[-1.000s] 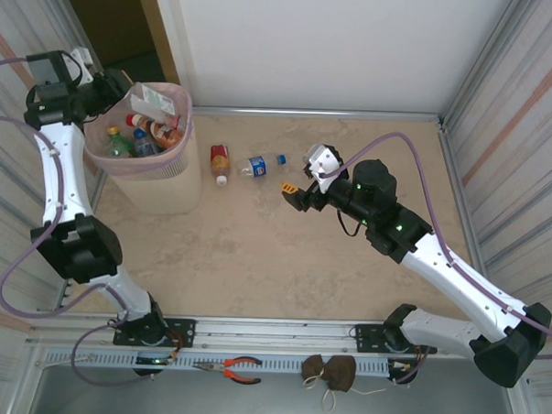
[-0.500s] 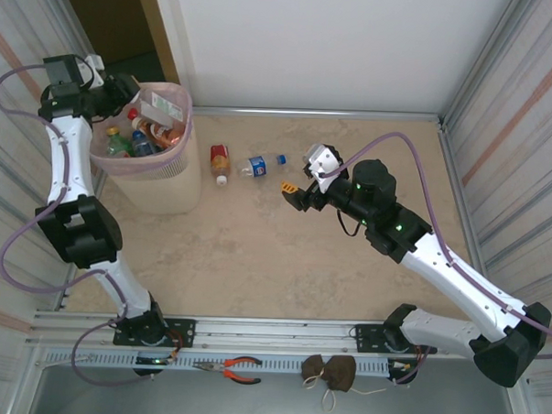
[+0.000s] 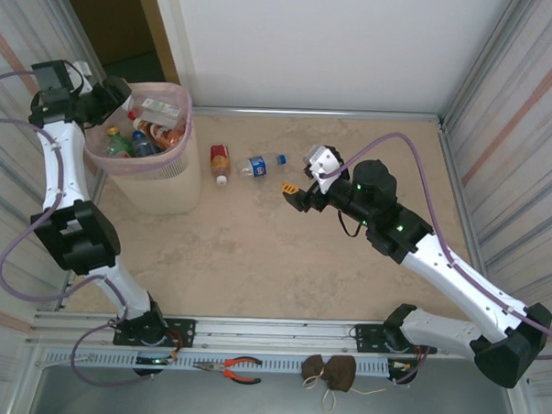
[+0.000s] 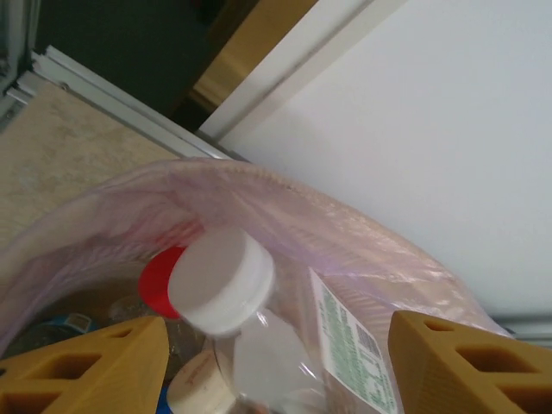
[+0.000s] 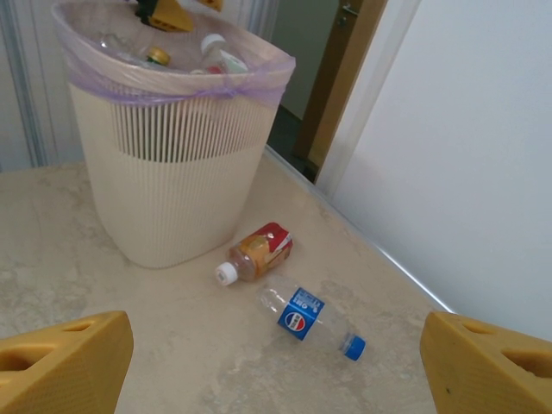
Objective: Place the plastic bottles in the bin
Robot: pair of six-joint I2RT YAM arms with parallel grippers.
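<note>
From above, the bin (image 3: 167,188) stands at the far left of the surface (image 3: 255,261), close to the left wall, with several plastic bottles (image 3: 137,139) heaped inside. The left hand (image 3: 116,95) hangs over its far-left rim. Two more lie on the surface just right of the bin: a red-labelled bottle (image 3: 220,158) and, beside it, a blue-labelled bottle (image 3: 259,165). The right hand (image 3: 290,191) hovers just right of these, with nothing in between. By the arm bases lie orange-handled pliers (image 3: 237,368) and a brown pouch (image 3: 331,372).

The left wrist view looks into the bin's mouth. The left hand's yellow fingers (image 4: 86,371) stand apart, and a clear white-capped bottle (image 4: 226,283) lies between them. A gap shows on its left side; whether the right finger touches its label I cannot tell. A red cap (image 4: 159,280) sits just behind it.

The right wrist view shows the right hand's fingers (image 5: 60,362) wide apart and empty, with the two loose bottles lying between them and the bin. It also shows the bin's ribbed side, a purple-edged bag (image 5: 172,82) folded over the rim, and a brown door frame (image 5: 345,78) behind.
</note>
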